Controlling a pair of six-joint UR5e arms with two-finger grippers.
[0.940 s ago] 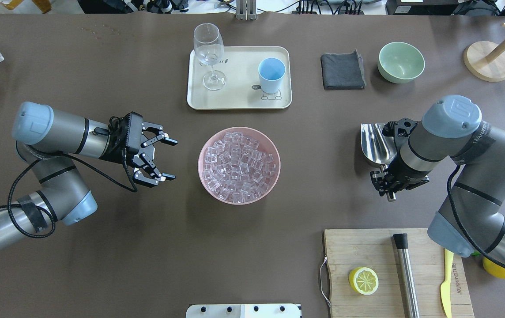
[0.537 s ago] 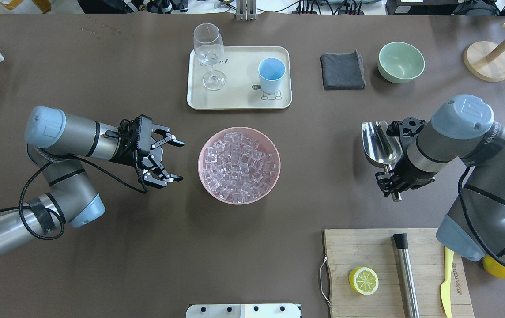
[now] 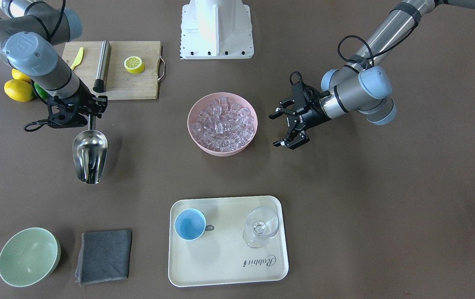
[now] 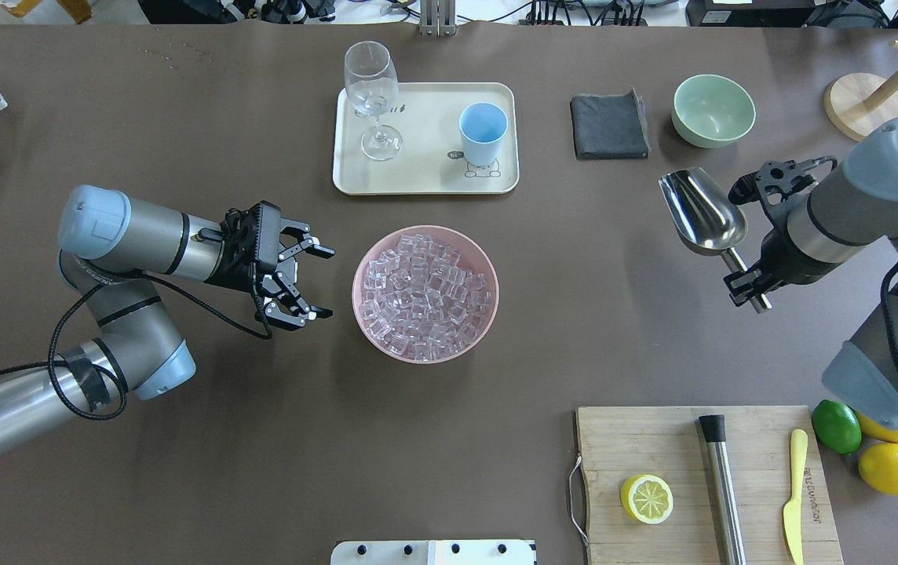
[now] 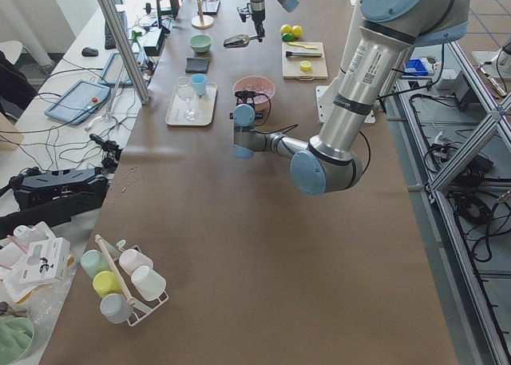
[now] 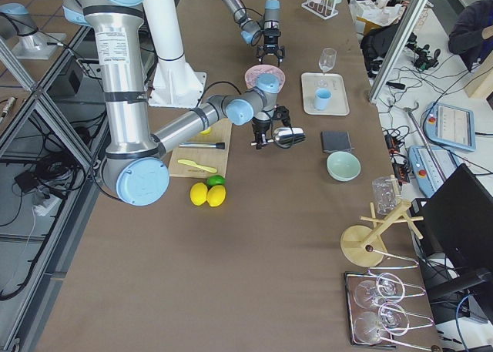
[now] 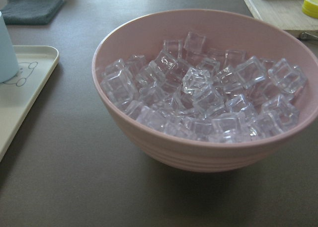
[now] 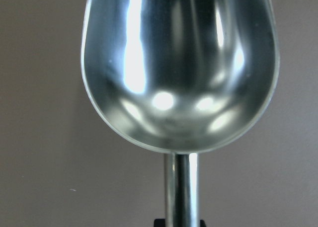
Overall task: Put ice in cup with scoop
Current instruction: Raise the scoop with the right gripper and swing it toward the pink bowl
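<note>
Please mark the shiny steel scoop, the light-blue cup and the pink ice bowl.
Shiny steel scoop point(image 4: 700, 210): overhead view, inside the trough.
Small light-blue cup point(image 4: 483, 124): overhead view, its blue inside.
Pink bowl point(image 4: 356, 292): overhead view, left rim.

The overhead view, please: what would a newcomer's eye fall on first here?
The pink bowl at the table's centre, heaped with clear ice. Next, the shiny empty scoop, held by its handle in the right gripper off to the bowl's right, and the open left gripper facing the bowl from the other side.

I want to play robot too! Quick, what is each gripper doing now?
Left gripper: open, holding nothing.
Right gripper: shut on the thin rod handle of the shiny stainless-steel scoop.
</note>
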